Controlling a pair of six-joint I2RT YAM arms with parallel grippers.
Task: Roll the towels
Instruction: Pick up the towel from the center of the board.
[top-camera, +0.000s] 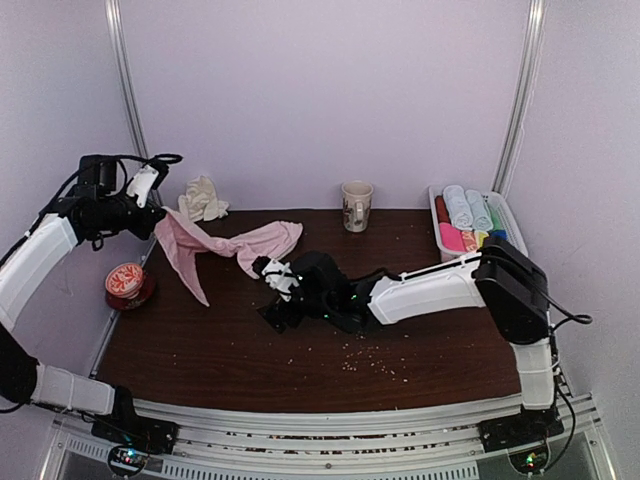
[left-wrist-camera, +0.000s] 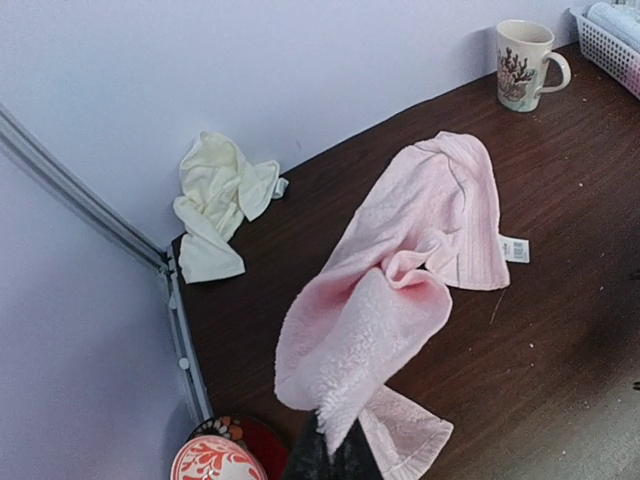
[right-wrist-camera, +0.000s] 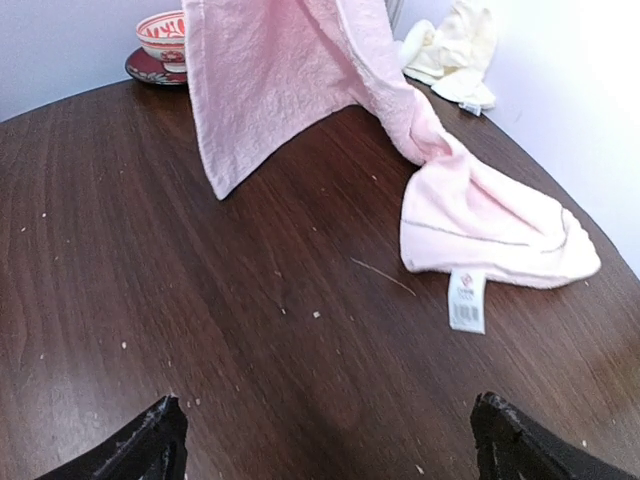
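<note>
Towels: pink towel (top-camera: 235, 245) and cream towel (top-camera: 202, 198), both unrolled, well apart on the table (top-camera: 300, 360).
pink towel: hangs by one end from the left gripper (top-camera: 158, 215) at upper left of the top view; drapes down to the wood, far end bunched near centre, white tag (right-wrist-camera: 466, 300) lying flat beside it.
cream towel: lies crumpled in the back left corner, close to the wall.
left gripper: clamped together on the pink towel's end, raised above the table's left side.
right gripper (right-wrist-camera: 330, 440): fingers (right-wrist-camera: 150, 445) spread wide apart, nothing between them; sits low over bare wood at centre, just below the bunched pink end in the top view.
mug (top-camera: 356, 205): stands upright at back centre.
basket (top-camera: 507, 218): at upper right, holds rolled towels in several colours.
bowl (top-camera: 127, 281): red-patterned, rests on a dark saucer at the left edge, below the left gripper.
</note>
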